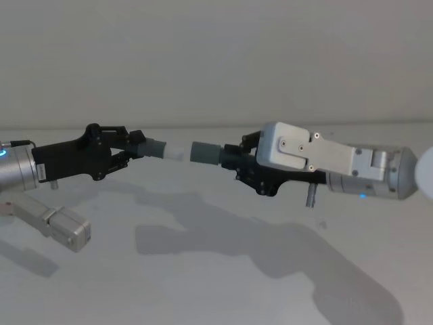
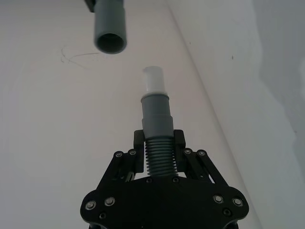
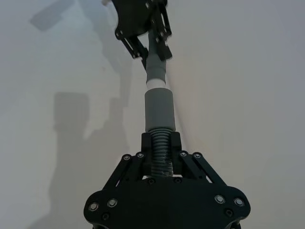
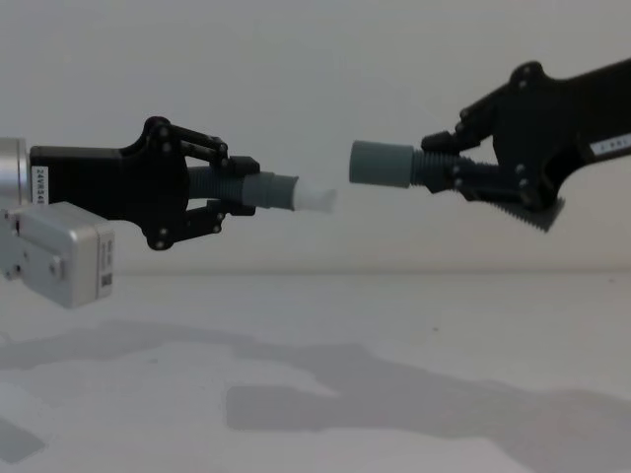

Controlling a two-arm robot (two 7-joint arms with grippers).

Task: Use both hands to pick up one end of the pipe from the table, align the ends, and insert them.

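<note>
Both grippers hold their pipe pieces in the air above the white table (image 1: 223,284). My left gripper (image 1: 135,147) (image 4: 232,187) (image 2: 159,140) is shut on the ribbed middle of the shorter pipe piece (image 2: 156,114). Its white tip (image 1: 174,152) (image 4: 314,200) points right. My right gripper (image 1: 234,158) (image 4: 441,165) (image 3: 160,143) is shut on the ribbed part of the longer piece. Its dark grey open collar (image 1: 205,153) (image 4: 383,164) (image 3: 159,109) faces the tip. A small gap separates the ends. In the chest view the collar sits slightly higher than the tip.
A pale wall rises behind the table. Shadows of both arms (image 1: 257,244) fall on the surface below. The silver-grey right wrist housing (image 1: 318,159) stretches to the right edge, and a grey left-arm block (image 1: 64,227) hangs low at the left.
</note>
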